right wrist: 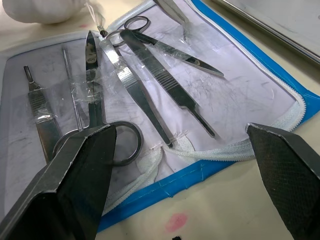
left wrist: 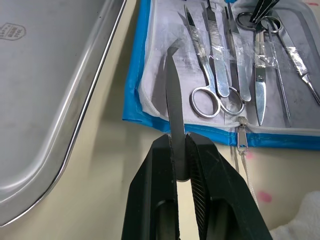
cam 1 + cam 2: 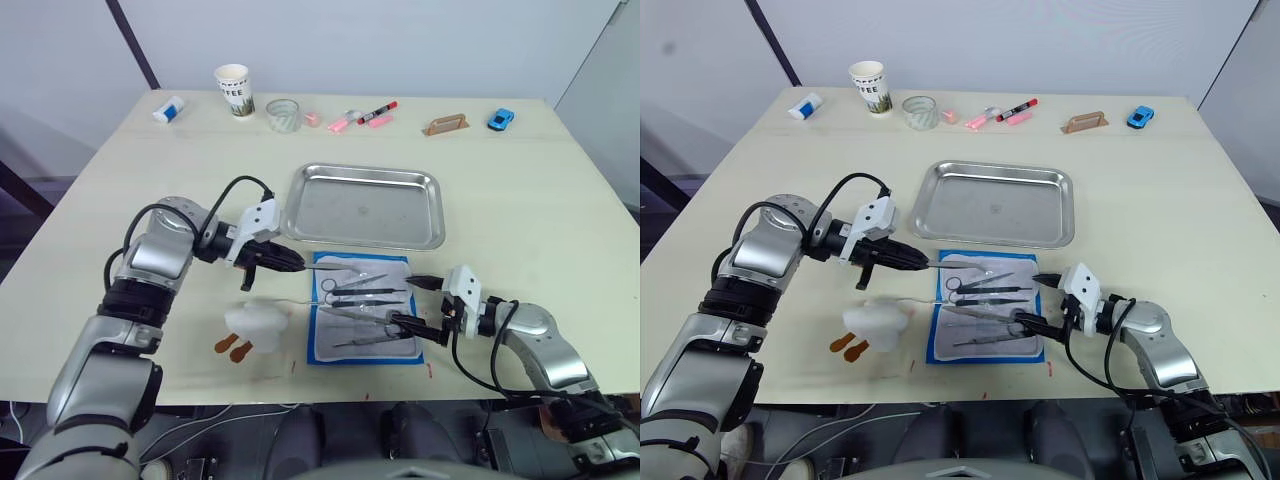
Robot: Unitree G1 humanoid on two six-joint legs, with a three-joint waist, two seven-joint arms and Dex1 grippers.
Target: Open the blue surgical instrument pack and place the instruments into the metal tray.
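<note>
From the head views, the blue surgical instrument pack [image 3: 362, 308] lies unzipped just short of the metal tray [image 3: 364, 205], and the left gripper [image 3: 290, 263] pinches one slim tool that points toward the pack, so the transfer step seems under way and the next move likely calls for a lift and swing over the tray rim. In the left wrist view, the fingers [image 2: 205, 190] are pressed on that tool, its long axis running straight ahead of them, with the other instruments [image 2: 230, 65] lying roughly parallel beyond. In the right wrist view, the right gripper [image 1: 185, 165] is spread wide at the pack's near edge, holding nothing.

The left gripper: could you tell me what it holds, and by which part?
The left gripper pinches one slim dark instrument by its near end.
</note>
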